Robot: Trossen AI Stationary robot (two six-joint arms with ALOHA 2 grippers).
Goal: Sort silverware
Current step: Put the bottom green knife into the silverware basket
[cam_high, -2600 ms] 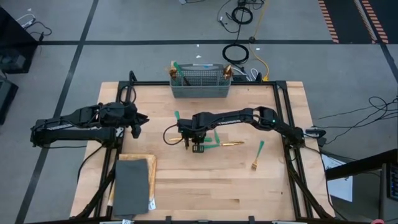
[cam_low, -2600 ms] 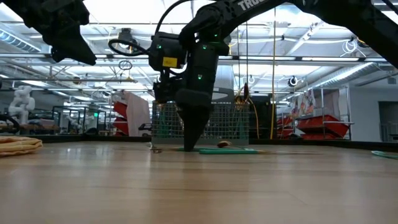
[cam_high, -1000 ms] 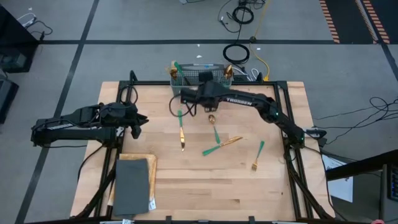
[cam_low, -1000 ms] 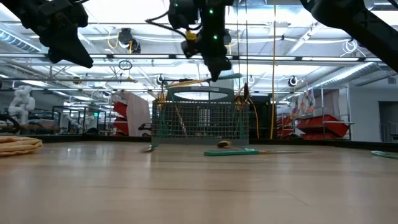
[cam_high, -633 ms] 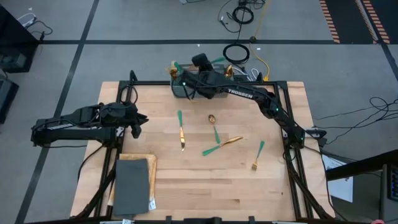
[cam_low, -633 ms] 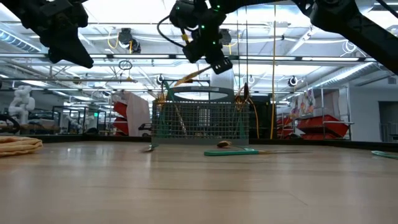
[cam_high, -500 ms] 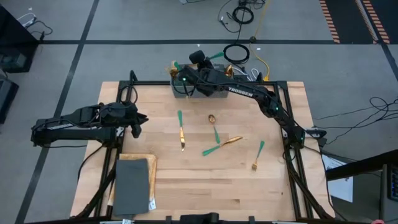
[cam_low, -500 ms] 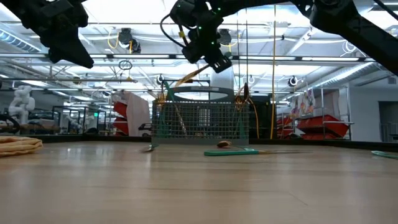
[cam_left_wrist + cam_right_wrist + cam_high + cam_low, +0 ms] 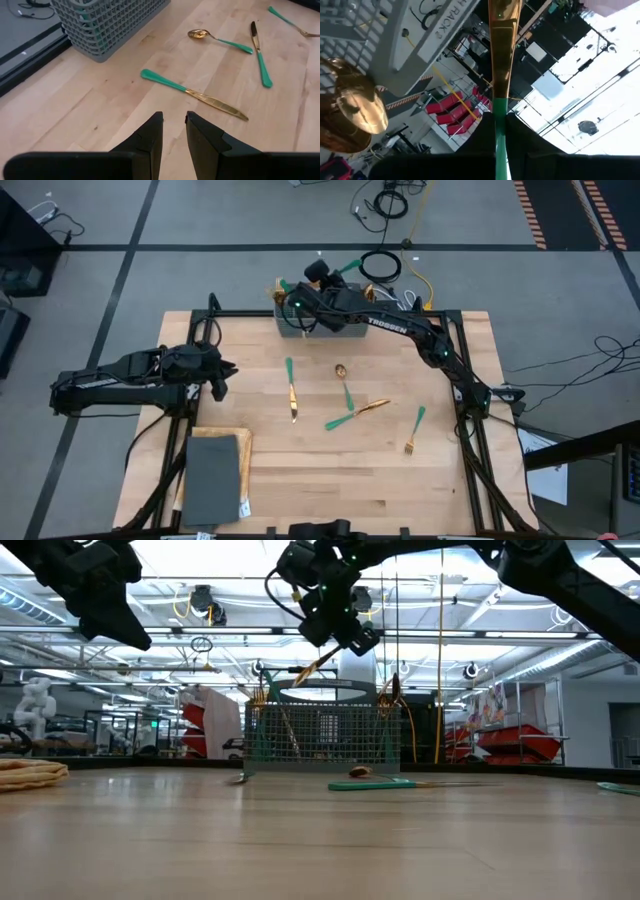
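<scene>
My right gripper hangs over the grey wire basket at the table's far edge. It is shut on one piece of silverware with a long gold head and a teal handle. Four more pieces lie flat on the table: a knife, a spoon, a second knife and a fork. More silverware stands in the basket, among it a gold spoon bowl. My left gripper waits above the table's left side, open with nothing between its fingers. My right gripper pinches the piece's teal handle between its two fingers, just behind where the gold part begins. The handle's free end sticks out behind the fingers. The piece is lifted clear above the basket and tilted, its gold end slanting down toward the basket's rim.
A dark grey slab lies on a tan cloth at the near left. A black metal frame runs along the table's edges. Bare wood shows between the slab and the fork.
My right gripper has carried the piece toward the far edge, from the table's middle to above the basket, and has rolled. The piece was level a second ago and now slants with its gold end down.
</scene>
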